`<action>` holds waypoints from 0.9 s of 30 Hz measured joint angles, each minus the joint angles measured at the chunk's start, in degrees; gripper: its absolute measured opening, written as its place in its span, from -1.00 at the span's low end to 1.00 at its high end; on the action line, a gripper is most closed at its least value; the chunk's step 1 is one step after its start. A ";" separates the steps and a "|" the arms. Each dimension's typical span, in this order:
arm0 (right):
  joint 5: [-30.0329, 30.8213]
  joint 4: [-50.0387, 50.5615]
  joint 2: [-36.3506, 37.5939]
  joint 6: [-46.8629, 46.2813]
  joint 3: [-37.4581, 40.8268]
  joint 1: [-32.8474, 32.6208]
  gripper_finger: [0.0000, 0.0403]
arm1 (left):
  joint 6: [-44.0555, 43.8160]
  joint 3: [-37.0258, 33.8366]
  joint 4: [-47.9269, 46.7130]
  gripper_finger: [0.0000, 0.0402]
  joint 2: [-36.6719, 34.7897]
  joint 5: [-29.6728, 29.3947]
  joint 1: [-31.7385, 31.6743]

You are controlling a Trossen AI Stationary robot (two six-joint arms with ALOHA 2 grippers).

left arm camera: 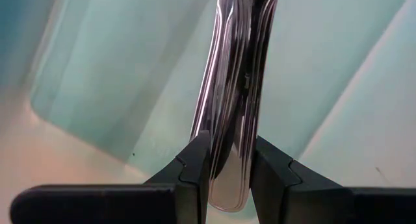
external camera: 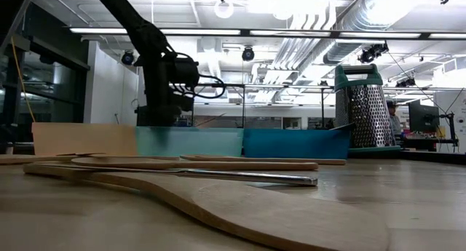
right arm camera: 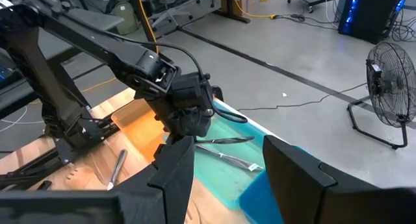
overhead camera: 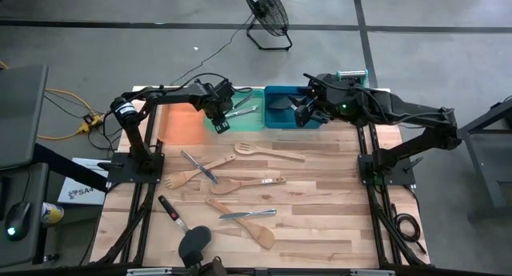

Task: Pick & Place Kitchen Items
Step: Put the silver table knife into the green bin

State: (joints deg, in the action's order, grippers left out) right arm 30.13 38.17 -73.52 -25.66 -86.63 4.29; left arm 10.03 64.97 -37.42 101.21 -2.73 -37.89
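The left gripper [left arm camera: 227, 175] is over the near edge of the shallow green plastic tray [overhead camera: 240, 114] at the back of the wooden table [overhead camera: 320, 220]. Its two dark fingers [left arm camera: 195, 165] are narrow and clamp a slim silver metal piece of cutlery [left arm camera: 231, 107] by the handle. The far end of this piece is cut off in the left wrist view, so I cannot say if it is a fork, a knife or a spoon. One more silver piece lies in the green tray.

The right gripper [overhead camera: 306, 110] hangs above the deep blue plastic tray [overhead camera: 282, 116]. Its fingers [right arm camera: 172, 175] stand apart with nothing visible between them. A dark shape lies in the blue tray, too small to identify.

The flat orange tray [overhead camera: 180, 124] is beside the green one, partly hidden by the left arm. The steel box grater with teal top [external camera: 358, 105] stands to the right of the blue tray; from above it is mostly covered by the right arm.

On the table there are pale wooden spoons, spatulas and a fork [overhead camera: 240, 184], a silver knife [overhead camera: 248, 214] and a black long-handled turner [overhead camera: 194, 240]. A black floor fan [overhead camera: 266, 12] stands beyond the table.
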 joint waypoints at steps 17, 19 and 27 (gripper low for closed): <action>-0.21 -0.03 -1.88 -0.03 0.00 -0.02 -0.13 | 0.23 0.00 -0.47 -0.40 0.00 0.07 0.00; -0.20 -0.04 -1.84 -0.03 0.00 -0.02 -0.13 | 0.23 0.00 -0.47 -0.44 0.00 0.11 0.00; -1.75 -0.02 -1.84 -0.04 0.00 -0.07 -0.13 | 0.21 0.00 -2.81 -0.69 -1.55 0.19 0.00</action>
State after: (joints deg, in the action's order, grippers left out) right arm 28.38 38.15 -75.35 -25.71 -86.63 4.23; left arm 10.25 64.97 -40.24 99.66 -2.55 -37.89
